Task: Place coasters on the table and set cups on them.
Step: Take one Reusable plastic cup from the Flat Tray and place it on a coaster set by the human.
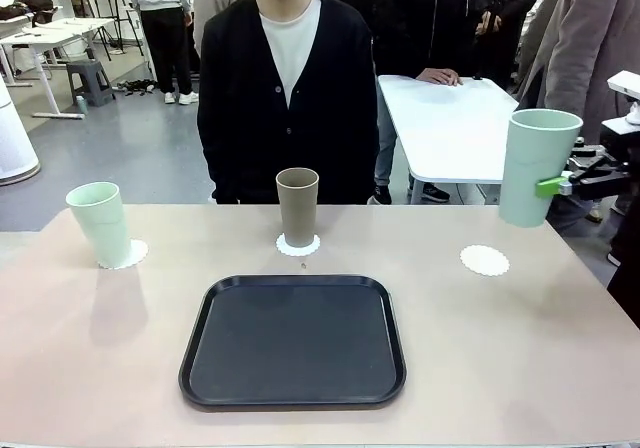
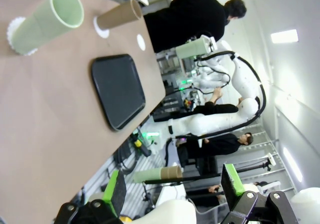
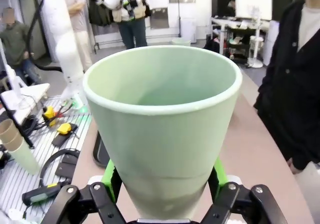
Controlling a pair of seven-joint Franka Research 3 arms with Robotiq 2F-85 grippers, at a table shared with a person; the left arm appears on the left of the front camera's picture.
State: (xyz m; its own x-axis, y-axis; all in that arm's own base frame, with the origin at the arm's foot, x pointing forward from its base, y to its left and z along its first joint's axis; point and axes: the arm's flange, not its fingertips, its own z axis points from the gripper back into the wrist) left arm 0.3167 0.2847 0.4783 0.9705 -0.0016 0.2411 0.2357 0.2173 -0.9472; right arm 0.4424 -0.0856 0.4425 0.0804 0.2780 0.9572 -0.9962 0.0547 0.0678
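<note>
Front view: two cups down, mint [image 1: 101, 224] and tan [image 1: 297, 206], each on a coaster | third coaster [image 1: 484, 260] bare | my right gripper [image 1: 556, 185] clamps the last mint cup [image 1: 536, 166] in the air, up and right of it | left gripper [image 2: 172, 190] wide, empty | just that cup left, I reckon

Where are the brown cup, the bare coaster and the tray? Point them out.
brown cup [image 1: 297, 206], front view, middle of its side wall.
bare coaster [image 1: 484, 260], front view, centre of the disc.
tray [image 1: 293, 400], front view, near rim.
</note>
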